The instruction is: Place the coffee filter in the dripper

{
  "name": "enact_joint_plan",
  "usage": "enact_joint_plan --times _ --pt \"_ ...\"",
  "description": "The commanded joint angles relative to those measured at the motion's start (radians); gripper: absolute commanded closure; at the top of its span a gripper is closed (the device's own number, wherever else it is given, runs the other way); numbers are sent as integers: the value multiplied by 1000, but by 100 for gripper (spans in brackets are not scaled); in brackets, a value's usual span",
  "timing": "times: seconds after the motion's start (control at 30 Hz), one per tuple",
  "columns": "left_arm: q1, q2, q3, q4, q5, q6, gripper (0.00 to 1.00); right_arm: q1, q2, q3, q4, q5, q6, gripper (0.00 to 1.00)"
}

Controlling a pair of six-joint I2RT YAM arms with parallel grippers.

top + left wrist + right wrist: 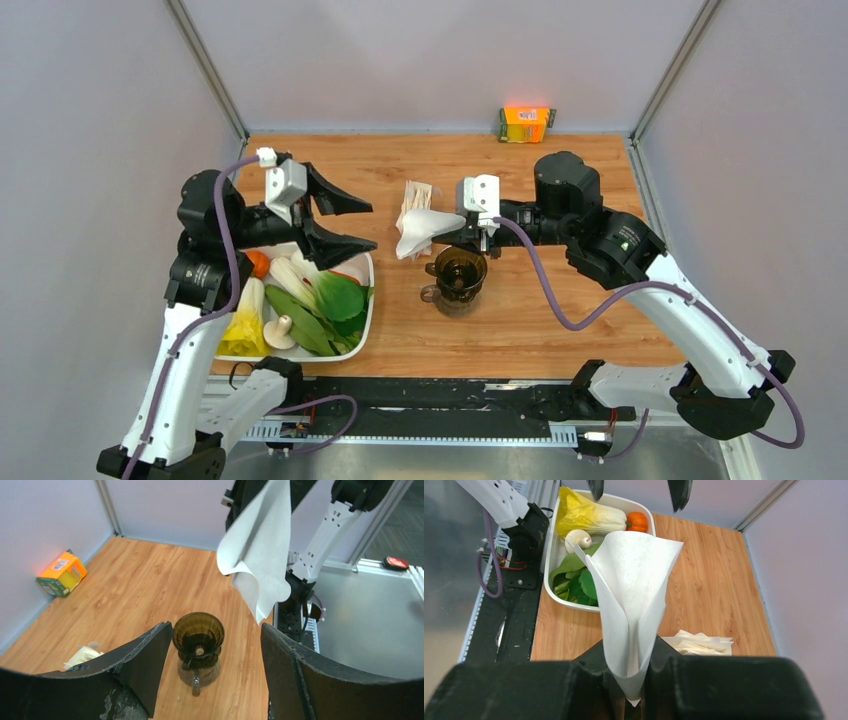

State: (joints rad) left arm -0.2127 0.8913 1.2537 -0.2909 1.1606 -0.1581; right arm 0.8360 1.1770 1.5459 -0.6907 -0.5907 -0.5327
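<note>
The coffee filter [420,232] is a white paper cone held in the air. My right gripper [462,233] is shut on its pointed end. In the right wrist view the coffee filter [631,585] fans out wide from between the closed jaws of the right gripper [630,652]. The dripper [460,272], dark brown and see-through, sits on a clear glass jug [200,672] just below and right of the paper. My left gripper [360,225] stands wide open to the left, holding nothing. Its wrist view looks between the jaws at the dripper [198,632], with the coffee filter [260,550] hanging above.
A white tray [371,290] of vegetables lies under the left arm. A packet of cream filters [412,197] rests behind the held paper. An orange box [526,124] stands at the back wall. Grey walls close in the wooden table on three sides.
</note>
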Motion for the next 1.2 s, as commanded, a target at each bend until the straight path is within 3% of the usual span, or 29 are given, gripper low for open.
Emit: enact_joint_plan --times 0.0,0.1,0.23,0.37,0.53,0.6,0.83,1.17 --pt "-100 -5 -7 -197 -66 332 24 -4 3 45 53 -72 67 85" --pt "-185 -5 -1 -242 -140 391 24 -5 1 40 61 -72 70 80" --pt "-191 23 27 -170 -169 203 27 -4 -13 14 62 -45 33 79" --pt "-191 15 -3 6 -106 -123 29 -5 -35 -27 62 -38 4 79" --pt "-191 30 6 140 -99 -260 29 -5 -32 -39 59 -45 -4 79" --pt "-193 41 36 128 -100 -231 28 -4 -29 -35 56 -53 -3 79" --pt "-310 120 244 -197 -221 177 27 -4 -2 -31 44 -69 -2 79" --pt "-473 229 385 -336 -367 323 24 -2 31 -7 20 -41 -15 80"
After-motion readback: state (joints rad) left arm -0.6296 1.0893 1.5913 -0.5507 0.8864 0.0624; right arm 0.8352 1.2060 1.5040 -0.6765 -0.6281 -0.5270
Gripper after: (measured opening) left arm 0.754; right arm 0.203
